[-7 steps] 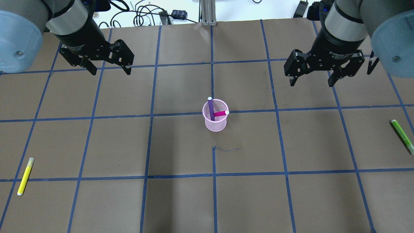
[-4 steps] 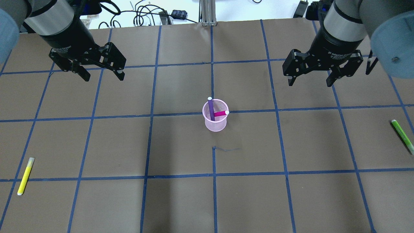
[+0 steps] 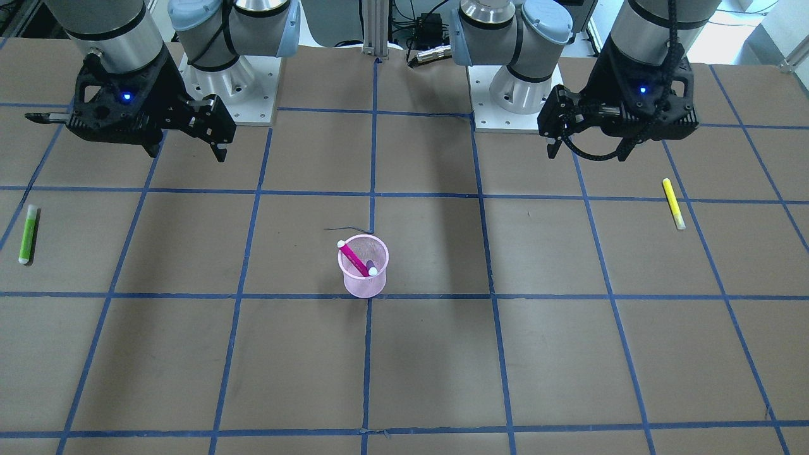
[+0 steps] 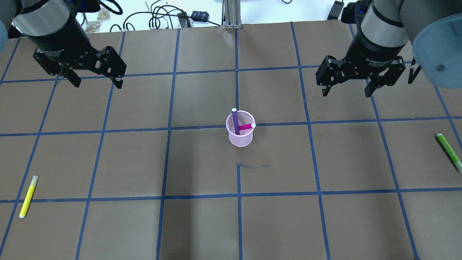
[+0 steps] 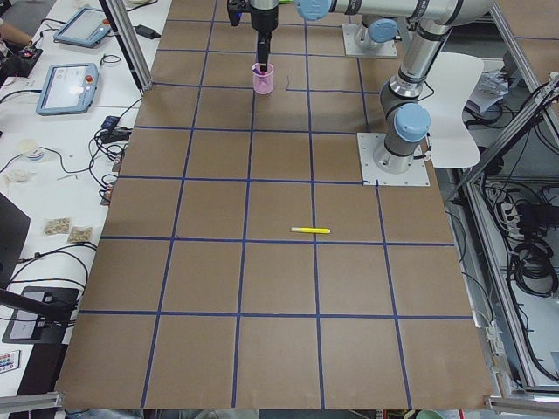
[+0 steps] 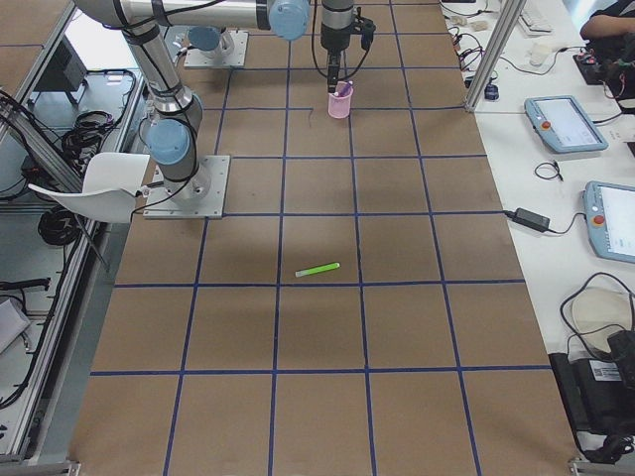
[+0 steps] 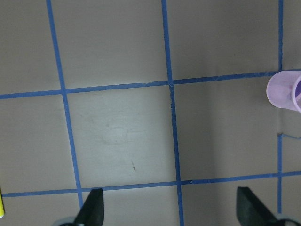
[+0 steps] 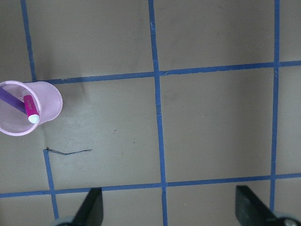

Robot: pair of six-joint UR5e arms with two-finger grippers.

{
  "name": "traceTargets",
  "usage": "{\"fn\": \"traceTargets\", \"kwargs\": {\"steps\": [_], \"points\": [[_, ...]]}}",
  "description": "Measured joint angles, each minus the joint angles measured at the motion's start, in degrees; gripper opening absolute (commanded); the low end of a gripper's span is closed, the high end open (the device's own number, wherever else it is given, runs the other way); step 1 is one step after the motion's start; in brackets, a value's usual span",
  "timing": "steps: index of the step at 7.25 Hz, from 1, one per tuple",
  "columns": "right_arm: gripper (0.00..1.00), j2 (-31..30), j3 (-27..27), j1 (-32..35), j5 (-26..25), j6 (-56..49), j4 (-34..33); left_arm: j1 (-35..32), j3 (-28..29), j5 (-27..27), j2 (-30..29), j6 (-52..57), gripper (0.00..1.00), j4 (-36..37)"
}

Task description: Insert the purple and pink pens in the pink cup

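The pink mesh cup stands upright at the table's middle. The purple pen and the pink pen both stand in it, leaning on the rim. The cup also shows in the front view and the right wrist view. My left gripper is open and empty, high above the table, far left and beyond the cup. My right gripper is open and empty, far right and beyond the cup. In the left wrist view the cup sits at the right edge.
A yellow highlighter lies near the left front. A green highlighter lies at the right edge. Cables and a metal post sit past the table's far edge.
My left gripper has moved left and slightly farther from the cup, still open. My right gripper has barely shifted. The cup and pens have not moved.
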Motion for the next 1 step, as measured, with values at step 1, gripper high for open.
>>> {"fn": "traceTargets", "kwargs": {"steps": [1], "points": [[1.00, 0.02, 0.02, 0.00, 0.09, -0.13, -0.01, 0.01, -0.10, -0.49, -0.08, -1.97, 1.00, 1.21]]}}
